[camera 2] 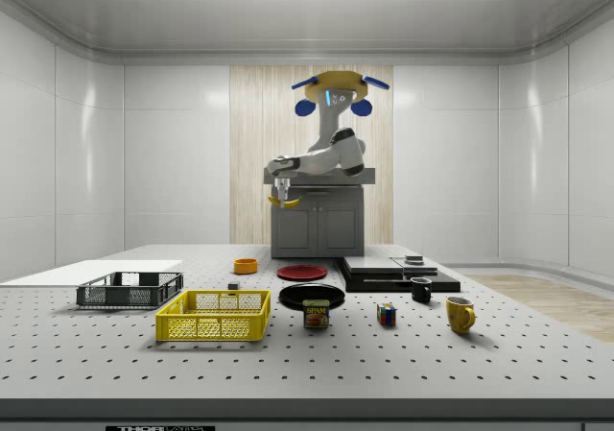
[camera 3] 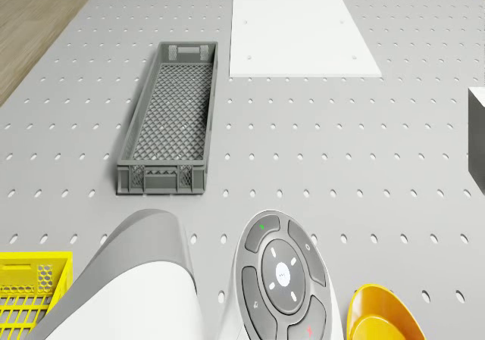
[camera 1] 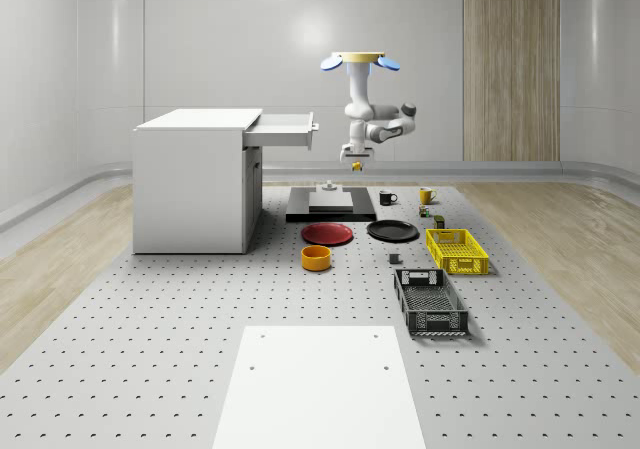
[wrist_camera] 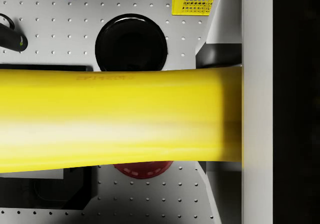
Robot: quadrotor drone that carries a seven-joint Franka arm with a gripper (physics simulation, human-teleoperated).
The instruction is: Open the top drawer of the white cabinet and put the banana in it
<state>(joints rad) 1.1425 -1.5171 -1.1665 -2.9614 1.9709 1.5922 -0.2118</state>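
Hovering beside the open top drawer (camera 1: 284, 124) of the white cabinet (camera 1: 190, 184), the robot (camera 1: 361, 61) carries the curved yellow banana (camera 1: 356, 166) clamped in its two-finger gripper (camera 1: 355, 157). Best to travel toward nine o'clock in the whole-scene view, clearing the drawer front before lowering.

On the perforated surface (camera 2: 499, 364) in the side view, a small can (camera 2: 316, 313) carries a label reading "SPAM" in yellow letters. A dark plate (camera 2: 153, 427) on the front edge of the surface bears white lettering, too small to make out. In the wrist view, faint embossed characters mark the banana (wrist_camera: 120, 119), illegible.
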